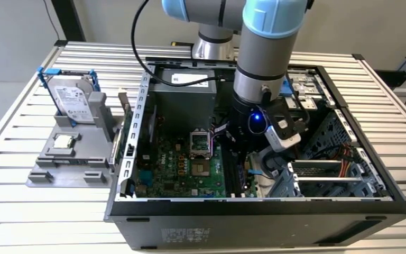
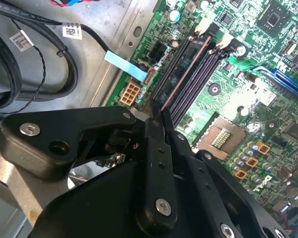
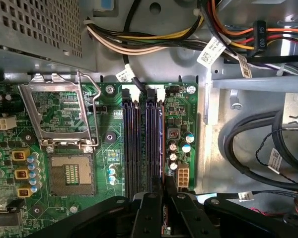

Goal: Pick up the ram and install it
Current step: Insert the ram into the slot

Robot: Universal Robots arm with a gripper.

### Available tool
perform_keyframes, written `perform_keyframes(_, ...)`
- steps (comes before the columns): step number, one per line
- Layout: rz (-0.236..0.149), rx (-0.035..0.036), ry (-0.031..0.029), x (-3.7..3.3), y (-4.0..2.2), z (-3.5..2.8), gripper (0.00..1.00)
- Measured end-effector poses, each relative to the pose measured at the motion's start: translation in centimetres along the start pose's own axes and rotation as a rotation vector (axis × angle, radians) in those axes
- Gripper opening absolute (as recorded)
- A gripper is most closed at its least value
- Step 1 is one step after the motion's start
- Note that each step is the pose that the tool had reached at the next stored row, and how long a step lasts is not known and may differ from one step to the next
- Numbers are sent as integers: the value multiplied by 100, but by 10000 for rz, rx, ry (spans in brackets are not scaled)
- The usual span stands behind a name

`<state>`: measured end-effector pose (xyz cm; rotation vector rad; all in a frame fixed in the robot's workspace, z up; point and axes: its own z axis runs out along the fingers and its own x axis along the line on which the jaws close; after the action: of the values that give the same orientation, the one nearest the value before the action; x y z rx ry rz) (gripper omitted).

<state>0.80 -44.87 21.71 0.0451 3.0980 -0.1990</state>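
The ram (image 2: pixel 185 74) stands on edge in the motherboard slot closest to the board's edge, among the long black slots (image 2: pixel 201 74). In the first wrist view the ram (image 3: pixel 162 144) shows as a thin line beside the other slots (image 3: pixel 139 144). My gripper (image 2: pixel 158 116) is shut on the near end of the ram, one black finger on each side; the first wrist view shows the gripper (image 3: pixel 164 187) the same way. In the exterior view the gripper (image 1: pixel 249 161) is low inside the open computer case (image 1: pixel 259 209), over the motherboard.
The open CPU socket (image 3: pixel 72 173) lies beside the slots. Black cables (image 3: pixel 248 144) and wire bundles (image 3: pixel 154 42) run close by, with a white connector (image 2: pixel 130 92) next to the slot. Outside the case, a grey fixture (image 1: pixel 69 164) holds a hard drive (image 1: pixel 72 100).
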Motion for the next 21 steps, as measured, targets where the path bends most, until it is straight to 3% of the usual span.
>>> perform_keyframes(8, 0, 11, 3, 3, 7, 67, 0)
perform_keyframes(15, 1, -8, 3, 3, 11, 75, 0)
perform_keyframes(16, 2, -25, -1, 2, 14, 82, 100)
perform_keyframes(19, -1, 4, 7, 3, 8, 67, 100)
perform_keyframes(21, 3, 2, 10, -1, -2, -17, 100)
